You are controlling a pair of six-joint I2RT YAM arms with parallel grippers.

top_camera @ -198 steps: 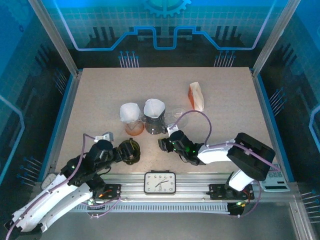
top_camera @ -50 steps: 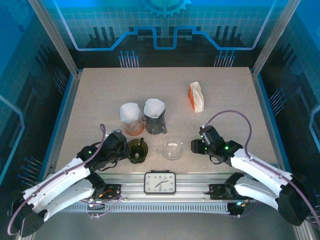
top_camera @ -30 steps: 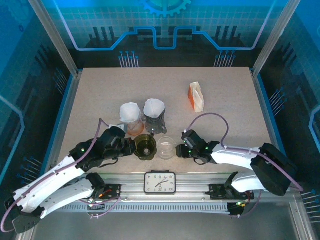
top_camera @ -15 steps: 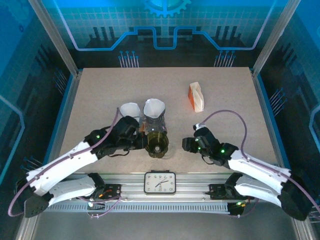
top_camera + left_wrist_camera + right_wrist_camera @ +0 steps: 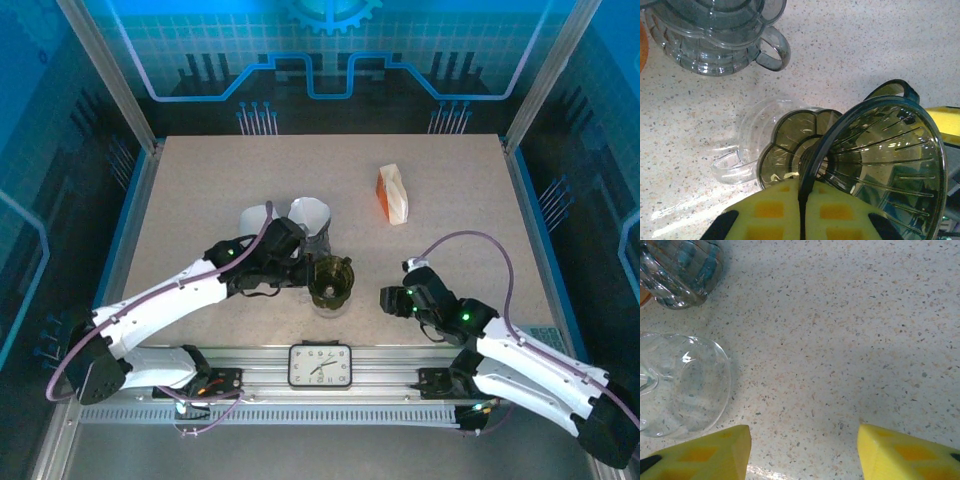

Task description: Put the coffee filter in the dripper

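Shifting dripper [image 5: 331,279] over glass cup [image 5: 729,169] | right tool [image 5: 390,298] retreated, open

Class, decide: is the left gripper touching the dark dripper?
Touching. The left wrist view shows the left gripper with its yellow pads pinched on the rim of the dark dripper.

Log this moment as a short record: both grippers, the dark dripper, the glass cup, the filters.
left gripper: shut on the rim of the dark dripper
dark dripper: over the clear glass cup, no filter inside
right gripper: open, empty, above bare table
white filters: sitting in the rear drippers
filter pack: back right, away from both arms
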